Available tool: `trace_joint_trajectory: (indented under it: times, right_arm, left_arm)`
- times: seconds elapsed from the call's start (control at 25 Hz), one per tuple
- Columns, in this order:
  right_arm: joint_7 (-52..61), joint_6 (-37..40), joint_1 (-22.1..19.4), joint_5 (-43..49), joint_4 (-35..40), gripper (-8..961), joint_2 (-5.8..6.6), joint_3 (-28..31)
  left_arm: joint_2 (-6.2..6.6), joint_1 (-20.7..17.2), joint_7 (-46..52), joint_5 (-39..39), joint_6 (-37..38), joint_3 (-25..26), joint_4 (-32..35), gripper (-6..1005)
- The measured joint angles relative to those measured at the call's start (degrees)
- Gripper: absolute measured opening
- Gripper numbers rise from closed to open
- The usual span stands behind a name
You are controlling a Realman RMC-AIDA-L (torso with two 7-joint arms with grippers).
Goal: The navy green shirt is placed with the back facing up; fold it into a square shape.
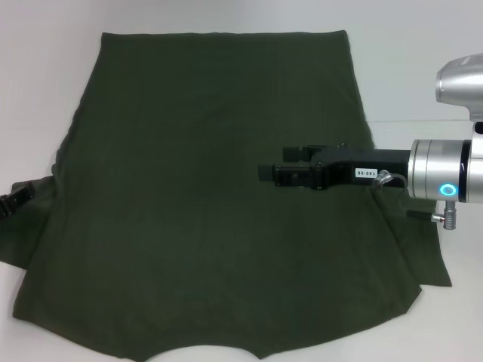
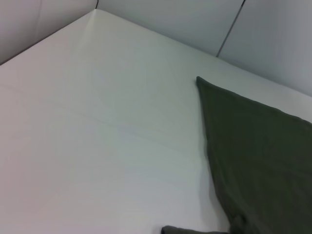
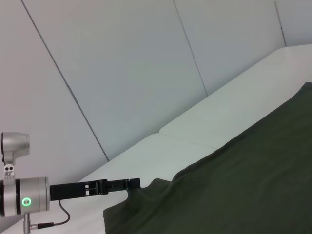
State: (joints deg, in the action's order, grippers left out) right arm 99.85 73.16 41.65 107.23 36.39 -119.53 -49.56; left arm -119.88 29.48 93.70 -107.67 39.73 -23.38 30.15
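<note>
- Left pincer point(image 1: 9, 202): at the left edge of the head view, low at the shirt's left sleeve; only its black tip shows, and I cannot tell whether it is clenched or released. In the right wrist view it reaches level to a raised bump of cloth at the shirt's edge.
- Shirt point(image 1: 204, 196): spread flat on the white counter point(image 1: 423, 68), plain side up, filling the middle of the frame, neckline at the bottom edge and hem at the top.
- Right pincer point(image 1: 272, 164): right of centre, held level over the shirt, pointing left, fingers apart and grasping nothing.
</note>
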Motion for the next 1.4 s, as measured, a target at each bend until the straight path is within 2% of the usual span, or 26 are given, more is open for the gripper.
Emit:
trace_joint_trajectory:
  times: [0.72, 0.92, 1.16, 1.4]
  right_arm:
    - [0.0, 0.1, 0.0, 0.0, 0.0, 861, 0.0, -0.3]
    - [0.0, 0.1, 0.0, 0.0, 0.0, 860, 0.0, -0.3]
    - [0.0, 0.1, -0.1, 0.0, 0.0, 860, 0.0, -0.3]
    - [0.0, 0.1, -0.1, 0.0, 0.0, 860, 0.0, -0.2]
  left_arm:
    - [-0.18, -0.1, 0.0, -0.5, -0.2, -0.8, -0.5, 886]
    - [-0.09, -0.1, -0.6, -0.8, -0.7, -1.2, -0.2, 810]
    - [-0.18, 0.1, -0.8, -0.9, -2.7, -1.5, 0.0, 592]
    - [-0.19, 0.2, -0.8, -0.9, -3.6, -1.8, 0.0, 315]
